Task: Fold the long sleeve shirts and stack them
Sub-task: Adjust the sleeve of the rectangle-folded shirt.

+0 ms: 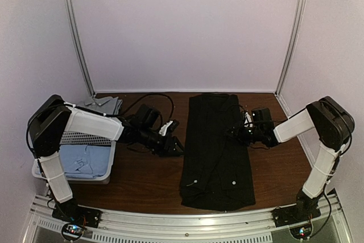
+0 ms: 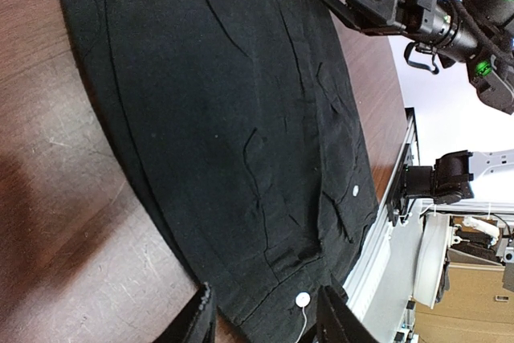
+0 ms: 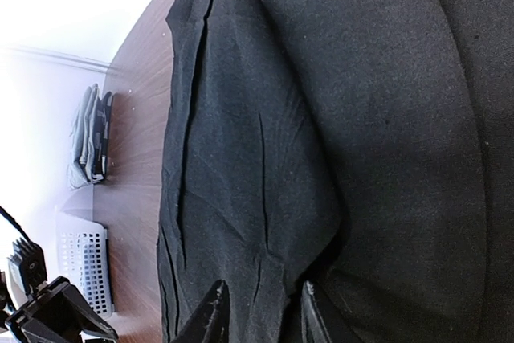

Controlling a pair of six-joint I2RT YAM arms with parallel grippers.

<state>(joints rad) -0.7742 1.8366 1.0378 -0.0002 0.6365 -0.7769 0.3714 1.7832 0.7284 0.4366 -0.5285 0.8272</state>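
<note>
A long black shirt (image 1: 216, 163) lies folded into a narrow strip down the middle of the brown table. My left gripper (image 1: 173, 146) hovers at its left edge. In the left wrist view that gripper (image 2: 267, 319) is open over the shirt's (image 2: 225, 118) corner, near a white button (image 2: 303, 299). My right gripper (image 1: 234, 134) sits over the shirt's right half. In the right wrist view its jaws (image 3: 261, 315) stand apart with a raised fold of the black cloth (image 3: 361, 118) between them. A light blue shirt (image 1: 85, 160) lies in the basket. A greyish shirt (image 1: 105, 104) lies folded behind the basket.
A white lattice basket (image 1: 79, 138) stands at the left edge under the left arm. A black cable (image 1: 153, 98) loops across the table behind the left gripper. Metal rails run along the near edge, and white walls close the back and sides.
</note>
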